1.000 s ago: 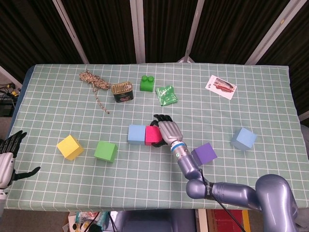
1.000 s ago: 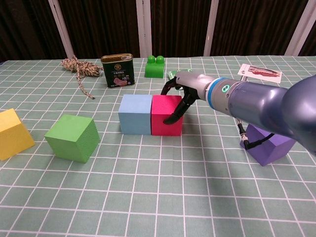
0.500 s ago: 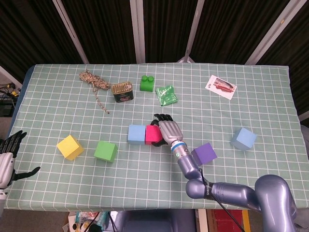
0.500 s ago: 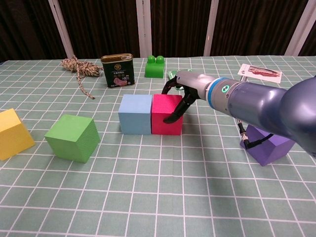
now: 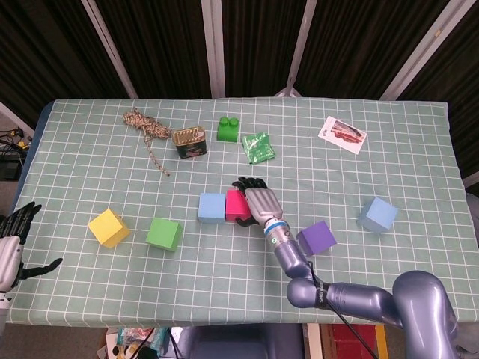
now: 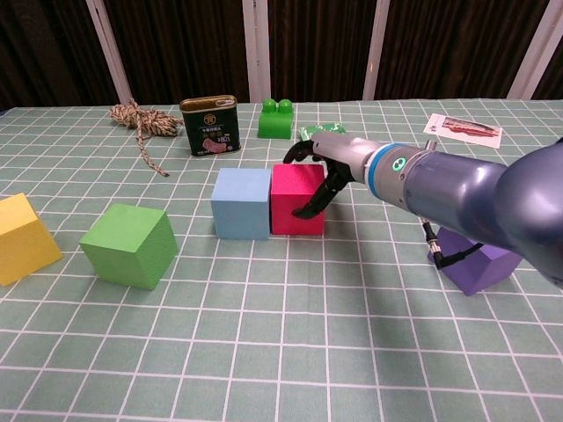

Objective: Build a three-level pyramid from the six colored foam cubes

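Compared with a second ago, the pink foam cube [image 6: 297, 199] looks slightly lifted or tipped back in the chest view, its lower edge a touch higher, while it stays against the light-blue foam cube [image 6: 242, 202]. The right robot hand [image 6: 327, 172] grips the pink cube from above, dark fingers [image 6: 314, 200] down its right face and others over the far top edge [image 5: 247, 183]. Judging by this hold, the hand is adjusting or seating the pink cube to make a tight base row with its blue neighbour.

The left robot hand [image 5: 13, 238] hovers above the surface's near left edge, fingers spread, holding nothing.

Four cubes lie unstacked on the green checked cloth [image 5: 224, 254]: a yellow foam cube [image 5: 108, 227] and a green foam cube [image 5: 164, 234] to the left, a purple foam cube [image 5: 316, 238] just beside the right forearm, and a second pale-blue foam cube [image 5: 378, 215] well to the right. A third base cube is probably needed next.
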Robot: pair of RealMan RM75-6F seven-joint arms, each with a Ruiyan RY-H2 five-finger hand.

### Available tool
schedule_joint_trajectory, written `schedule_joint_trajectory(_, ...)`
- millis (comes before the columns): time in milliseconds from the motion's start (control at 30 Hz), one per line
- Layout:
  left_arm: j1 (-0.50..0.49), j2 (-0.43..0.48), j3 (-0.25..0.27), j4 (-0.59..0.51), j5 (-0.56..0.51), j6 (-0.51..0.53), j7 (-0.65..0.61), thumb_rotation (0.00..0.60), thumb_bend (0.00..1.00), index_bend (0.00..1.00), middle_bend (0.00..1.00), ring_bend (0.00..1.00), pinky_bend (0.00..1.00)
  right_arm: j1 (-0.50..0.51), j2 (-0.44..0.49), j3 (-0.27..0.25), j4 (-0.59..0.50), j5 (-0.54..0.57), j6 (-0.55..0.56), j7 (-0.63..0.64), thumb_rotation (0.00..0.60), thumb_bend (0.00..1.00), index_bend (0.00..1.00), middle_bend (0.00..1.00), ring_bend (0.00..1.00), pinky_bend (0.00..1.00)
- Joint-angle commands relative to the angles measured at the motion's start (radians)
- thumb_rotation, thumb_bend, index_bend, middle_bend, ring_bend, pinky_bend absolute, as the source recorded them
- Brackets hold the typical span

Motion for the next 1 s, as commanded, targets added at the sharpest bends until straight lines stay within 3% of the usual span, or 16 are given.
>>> schedule_joint_trajectory(33,0.0,0.0,0.0,0.0,0.0,-0.001,0.0,0.6,0.17,0.0,0.0,0.0,0.0,-0.002,-0.003,0.0,0.003,-0.004,0.004,0.001,0.6,0.29,0.0,0.04,0.06,0.0)
schedule_joint_trajectory(533,-0.001,0.002,0.001,-0.002,-0.002,-0.005,0.002,0.6,0.17,0.0,0.0,0.0,0.0,-0.01,0.003,-0.006,-0.019,0.003,0.0,-0.015,0.6,0.29,0.01,0.01,0.05,0.0)
schedule_joint_trajectory(1000,-0.001,0.004,0.001,-0.003,-0.001,-0.005,0.0,0.6,0.17,0.0,0.0,0.0,0.0,-0.015,0.005,-0.013,-0.049,0.017,0.014,-0.035,0.6,0.29,0.18,0.01,0.05,0.0)
